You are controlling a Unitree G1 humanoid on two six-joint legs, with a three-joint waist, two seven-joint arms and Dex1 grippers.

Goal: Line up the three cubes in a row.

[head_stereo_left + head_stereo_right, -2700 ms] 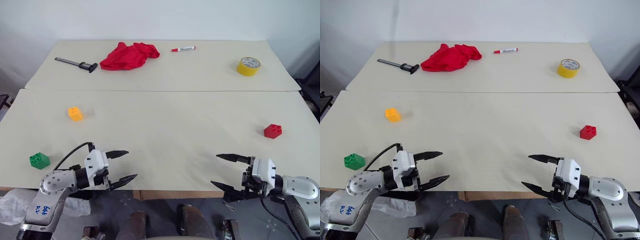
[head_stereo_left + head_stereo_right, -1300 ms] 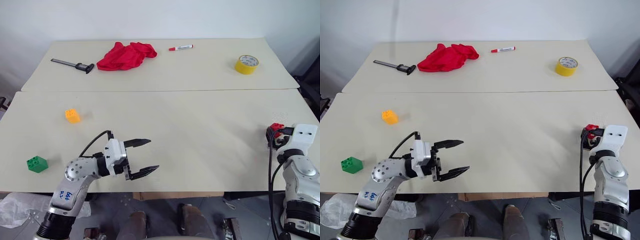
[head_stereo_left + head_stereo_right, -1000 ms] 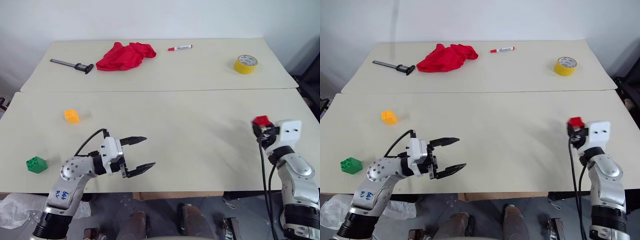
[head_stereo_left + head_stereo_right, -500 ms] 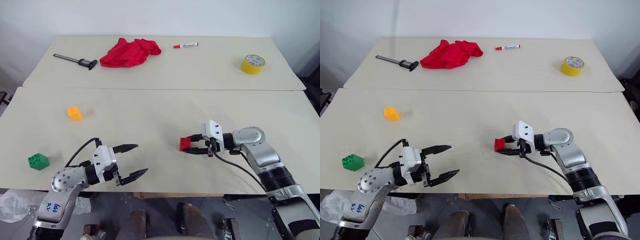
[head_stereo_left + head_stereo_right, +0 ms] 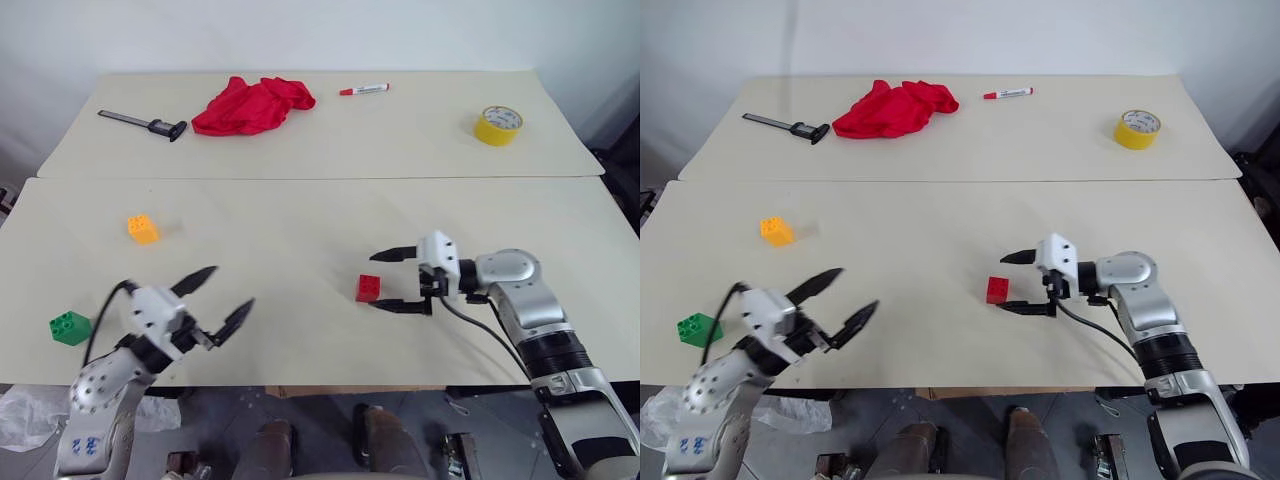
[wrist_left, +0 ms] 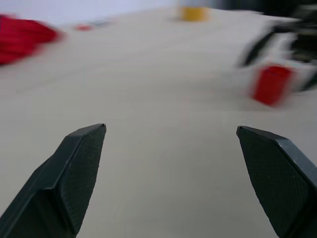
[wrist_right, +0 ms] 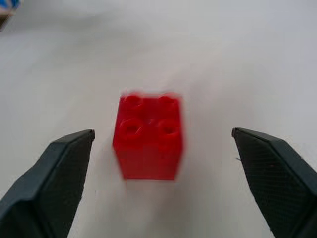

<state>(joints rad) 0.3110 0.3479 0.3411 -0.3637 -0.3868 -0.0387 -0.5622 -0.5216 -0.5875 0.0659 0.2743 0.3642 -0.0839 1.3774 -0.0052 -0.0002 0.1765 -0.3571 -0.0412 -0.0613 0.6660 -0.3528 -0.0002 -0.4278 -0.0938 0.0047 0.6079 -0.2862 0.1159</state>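
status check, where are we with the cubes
Right gripper jaws open, red cube on table, untouched. Left gripper open, empty. Green cube, orange cube far apart. Nothing blocking.

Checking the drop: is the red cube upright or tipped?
Upright: the red cube sits studs-up on the table, free between the right gripper's open fingers.

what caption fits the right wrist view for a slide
Red cube standing studs-up on the table, between the open fingers of the right gripper.

Glossy plastic red cube (image 7: pixel 148 136) on a matt, smooth table (image 5: pixel 300 230).
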